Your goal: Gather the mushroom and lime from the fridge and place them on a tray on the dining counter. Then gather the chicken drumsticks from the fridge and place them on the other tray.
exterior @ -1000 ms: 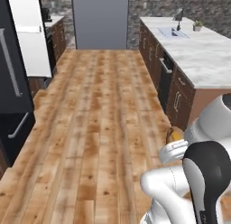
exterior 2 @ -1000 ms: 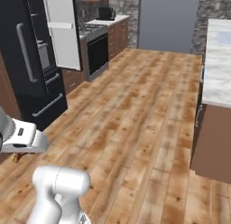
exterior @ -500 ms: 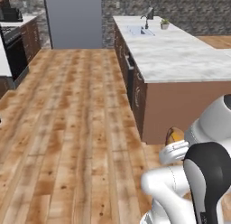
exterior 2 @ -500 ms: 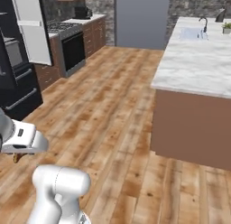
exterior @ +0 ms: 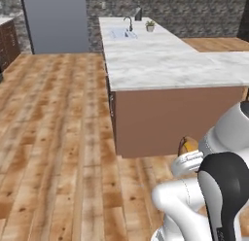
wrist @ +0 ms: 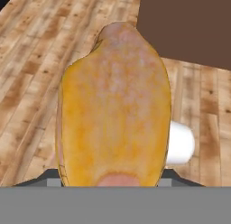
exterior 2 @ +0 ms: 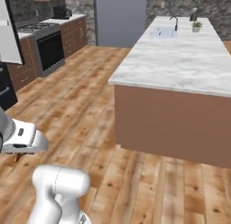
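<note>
In the left base view, we find the chicken drumstick [exterior: 187, 146] at lower right, tucked against the arm, before the dining counter [exterior: 185, 70]. In the right base view, the counter [exterior 2: 189, 60] spans the upper right; no tray is discernible. In the hand view, the drumstick [wrist: 115, 110] occupies the centre, pinched between the gripper's part-spread jaws. We judge it light, soft and slippery; grip the thick meaty middle.

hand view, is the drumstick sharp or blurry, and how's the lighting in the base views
Hand view: the chicken drumstick sits so close to the lens that its skin looks soft and smeared. Left base view: even, flat light, the marble counter pale with no hard glare. Right base view: the same flat light, and far items by the sink are coarse.
</note>
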Motion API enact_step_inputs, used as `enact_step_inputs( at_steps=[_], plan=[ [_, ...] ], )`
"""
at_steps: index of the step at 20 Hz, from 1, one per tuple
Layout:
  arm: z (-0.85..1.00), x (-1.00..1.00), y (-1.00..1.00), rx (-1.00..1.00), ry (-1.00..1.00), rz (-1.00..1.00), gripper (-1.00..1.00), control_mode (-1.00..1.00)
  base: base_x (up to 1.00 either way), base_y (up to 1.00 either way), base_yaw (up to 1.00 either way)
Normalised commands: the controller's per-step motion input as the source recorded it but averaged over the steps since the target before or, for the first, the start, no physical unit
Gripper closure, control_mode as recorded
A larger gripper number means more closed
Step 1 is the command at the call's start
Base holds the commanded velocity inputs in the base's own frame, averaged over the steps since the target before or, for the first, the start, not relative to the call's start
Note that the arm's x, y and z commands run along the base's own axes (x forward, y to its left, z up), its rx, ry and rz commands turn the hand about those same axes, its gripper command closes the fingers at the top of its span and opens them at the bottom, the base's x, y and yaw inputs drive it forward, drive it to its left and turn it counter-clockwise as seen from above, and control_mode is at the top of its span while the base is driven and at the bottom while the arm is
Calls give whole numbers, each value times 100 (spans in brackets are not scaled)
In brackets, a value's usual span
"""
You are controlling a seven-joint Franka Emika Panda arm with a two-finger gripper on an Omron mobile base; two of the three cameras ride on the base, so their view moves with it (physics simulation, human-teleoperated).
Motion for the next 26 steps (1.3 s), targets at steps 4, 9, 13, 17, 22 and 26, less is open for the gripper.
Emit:
enact_step_inputs(
  at_steps=[4,9,13,17,22,26],
  plan=[
    [0,0,0,0,0,0,100,100,25,-100,-8],
    [0,0,0,0,0,0,100,100,28,-100,-6],
    [0,0,0,0,0,0,100,100,26,-100,-5],
    [0,0,0,0,0,0,100,100,20,-100,-4],
    [0,0,0,0,0,0,100,100,17,-100,-3],
    [0,0,0,0,0,0,100,100,14,-100,-2]
  ],
)
